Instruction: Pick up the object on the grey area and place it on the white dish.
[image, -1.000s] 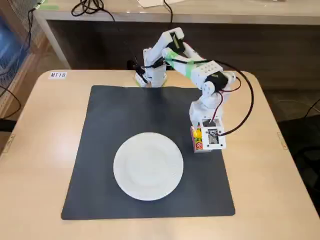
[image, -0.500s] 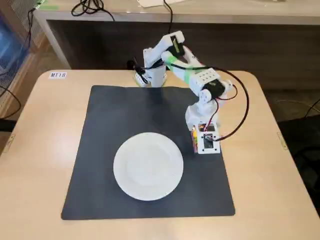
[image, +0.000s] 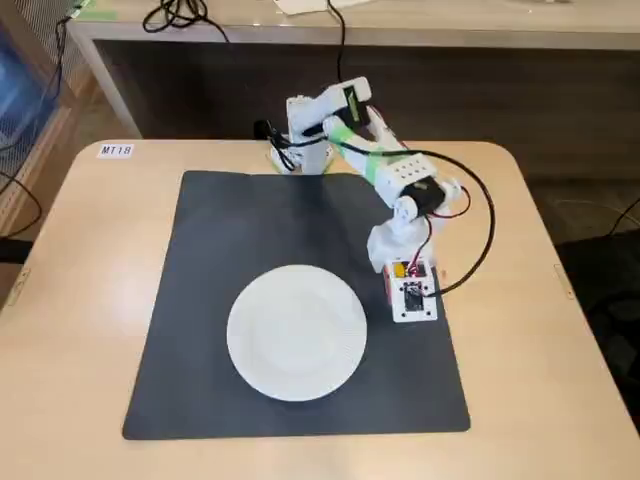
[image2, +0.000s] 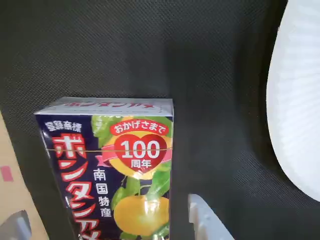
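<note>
Dish: the white dish (image: 296, 332) lies on the grey area (image: 240, 240), toward its near half in the fixed view; nothing rests on it; in the wrist view its ridged rim (image2: 295, 100) fills the right edge
Box: the object (image2: 117, 170) sits between the fingers (image2: 205, 220), its printed face with an orange and a red heart toward the wrist camera; in the fixed view only a yellow and orange sliver (image: 397, 272) shows under the arm
Box position: over the mat, just right of the plate in the fixed view, not on it
Gripper: the gripper (image: 400, 285) points down; fingers open around the box, one on each side
Mat: lies on the beige table (image: 90, 300)
</note>
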